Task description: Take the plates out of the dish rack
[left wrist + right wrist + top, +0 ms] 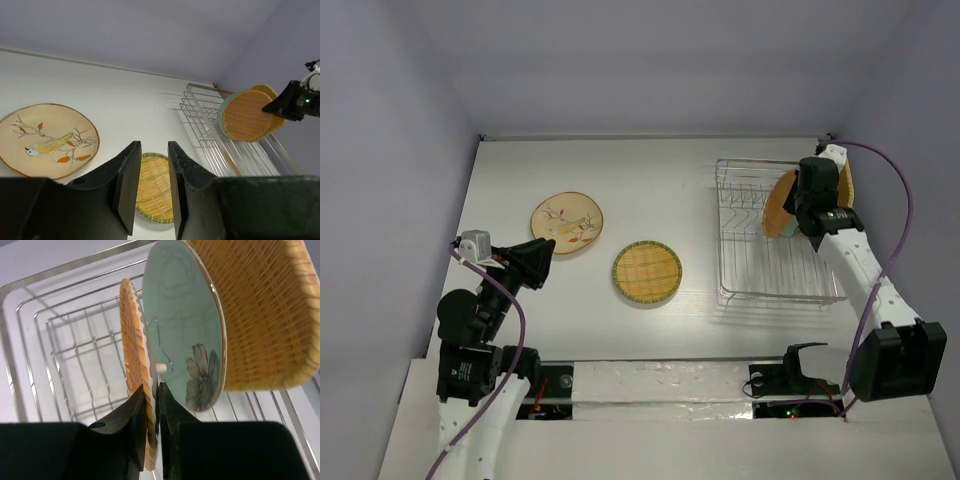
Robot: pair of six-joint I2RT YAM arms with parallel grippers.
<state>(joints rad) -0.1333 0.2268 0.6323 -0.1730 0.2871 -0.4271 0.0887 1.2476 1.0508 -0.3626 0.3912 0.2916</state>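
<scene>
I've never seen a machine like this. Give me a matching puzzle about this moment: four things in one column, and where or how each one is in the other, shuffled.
Things:
1. bird plate
2. green plate
3. thin orange plate
4. left jaws

States:
a. open, holding nothing
b. lying flat on the table
c. pinched at its rim by the right jaws
d. standing on edge in the rack, not gripped

Pairs: 1-b, 2-d, 3-c, 4-a

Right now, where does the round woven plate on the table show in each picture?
Top view: woven plate in the middle, left of the rack.
Left wrist: bottom centre, partly behind the fingers.
Right wrist: not in it.
Shared landmark: the rack, in all three.
</scene>
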